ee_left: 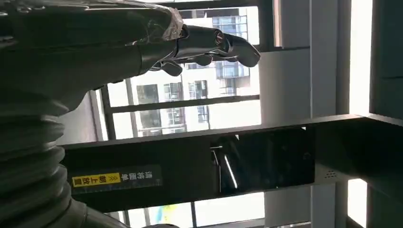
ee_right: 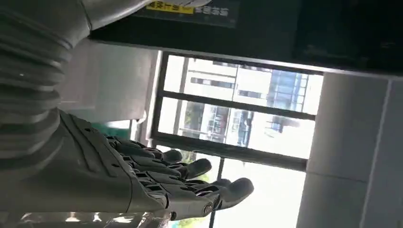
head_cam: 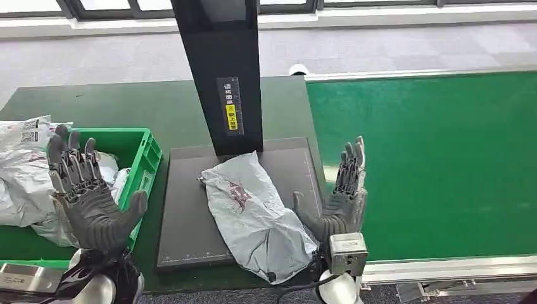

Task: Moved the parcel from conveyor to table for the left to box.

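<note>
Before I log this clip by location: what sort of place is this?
Most likely a parcel-sorting or logistics station. A wide green conveyor belt runs beside a flat black scanning platform holding a grey plastic mailer parcel, and a green plastic crate of similar bags sits alongside.

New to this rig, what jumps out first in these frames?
A crumpled grey parcel lies across the dark platform at the foot of the black scanner column. Both robot hands are raised, open and empty: the left hand over the green crate of bagged parcels, the right hand beside the parcel, at the green conveyor's edge.
</note>
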Available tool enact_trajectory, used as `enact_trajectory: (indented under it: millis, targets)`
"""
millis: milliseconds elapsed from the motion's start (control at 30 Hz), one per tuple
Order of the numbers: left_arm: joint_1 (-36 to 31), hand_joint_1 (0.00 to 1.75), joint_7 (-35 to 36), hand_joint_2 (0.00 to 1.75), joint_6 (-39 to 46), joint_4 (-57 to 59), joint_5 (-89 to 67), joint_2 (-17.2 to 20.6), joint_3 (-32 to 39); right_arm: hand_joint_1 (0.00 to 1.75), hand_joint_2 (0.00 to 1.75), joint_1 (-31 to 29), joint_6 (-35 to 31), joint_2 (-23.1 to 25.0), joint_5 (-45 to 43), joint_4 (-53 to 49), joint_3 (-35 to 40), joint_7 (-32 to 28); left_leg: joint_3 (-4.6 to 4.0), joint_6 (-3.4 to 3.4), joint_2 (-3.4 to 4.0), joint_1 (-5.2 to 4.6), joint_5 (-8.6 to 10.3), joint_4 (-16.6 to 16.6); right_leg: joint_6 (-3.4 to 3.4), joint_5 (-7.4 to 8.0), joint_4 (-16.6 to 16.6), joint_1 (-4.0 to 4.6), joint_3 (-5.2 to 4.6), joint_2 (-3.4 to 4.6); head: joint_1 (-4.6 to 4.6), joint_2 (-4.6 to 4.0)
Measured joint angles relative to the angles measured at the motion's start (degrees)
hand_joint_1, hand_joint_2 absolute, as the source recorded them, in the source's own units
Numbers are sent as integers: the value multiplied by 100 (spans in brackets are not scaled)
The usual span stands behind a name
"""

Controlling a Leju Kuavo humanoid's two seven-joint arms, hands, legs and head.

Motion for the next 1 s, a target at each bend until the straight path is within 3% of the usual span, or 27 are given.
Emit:
enact_trajectory:
  millis: [400, 533, 633, 667, 700, 733, 1000]
  targets:
    - [-1, 0, 2, 175, -2, 53, -230, -9, 0, 0, 175, 10, -547, -61, 488, -122, 0, 4, 3, -1, 1, 0, 1, 0, -1, 1, 0, 1, 2, 1, 0, 0]
    - [-38, 0, 659, 175, -451, 516, -1381, -37, 0, 0, 175, 42, -826, -65, 693, -380, 0, 2, 3, -1, -2, -1, 1, 0, 0, 0, 0, -1, 3, -1, 0, 0]
    - [-58, 0, 715, 175, -470, 943, -1827, -123, -7, 0, 175, 95, -842, -61, 754, -579, 0, 4, 4, 0, 8, -1, 0, 0, 0, 1, 0, -2, 1, 8, 0, 0]
    - [-68, 0, 724, 0, -468, 1069, -1873, -160, -7, 0, 175, 105, -846, -61, 756, -631, 0, 2, 4, 0, 8, -1, 0, 1, 0, 1, 0, -2, 0, 8, 0, 0]
    - [-95, 0, 749, 0, -487, 1162, -1966, -184, -15, 0, 175, 109, -859, -61, 754, -681, 0, 4, 5, 0, 8, -3, 0, 1, 0, 1, 0, -2, 0, 7, 0, 0]
    - [-133, 0, 803, 175, -534, 1277, -2068, -208, -35, 0, 175, 108, -866, -61, 752, -712, 0, 2, 5, 0, 5, -4, 1, 1, 0, 1, 0, -2, 3, 5, 0, 0]
    - [-667, 0, 997, 175, -142, 3504, -2927, -702, -234, 0, 175, -136, -874, -61, 451, -712, 168, 4, 5, 1, 6, -4, 1, 1, 4, 6, 0, -3, 6, 6, 0, 0]
